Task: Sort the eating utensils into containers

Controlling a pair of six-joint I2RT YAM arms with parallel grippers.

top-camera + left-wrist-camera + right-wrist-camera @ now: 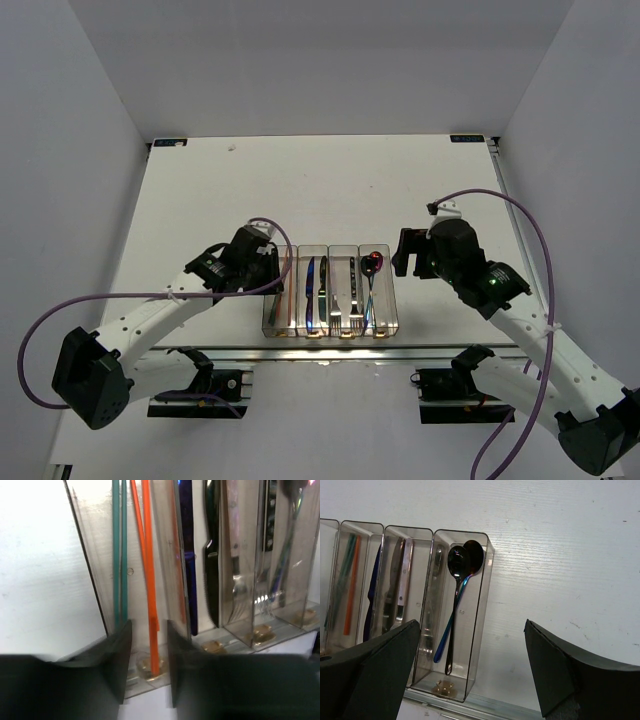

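Note:
Four clear containers (330, 247) stand in a row at the table's near edge. In the left wrist view the leftmost one (90, 580) holds green chopsticks (119, 555) and orange chopsticks (147, 580). Beside them lie a dark-blue knife (189, 555), a black knife (212, 580), a silver fork (239, 590) and spoons (285, 555). My left gripper (149, 630) hovers over the orange chopsticks' near end, fingers (117, 660) slightly apart with gaps on both sides. My right gripper (471, 622) stands wide open and empty, right of the spoon bin (487, 580), where two spoons (465, 560) lie.
An aluminium rail (495, 707) runs along the near table edge just below the bins. Purple cables (150, 295) loop off both arms. White walls close in the table on three sides; bare white tabletop (330, 190) lies beyond the bins.

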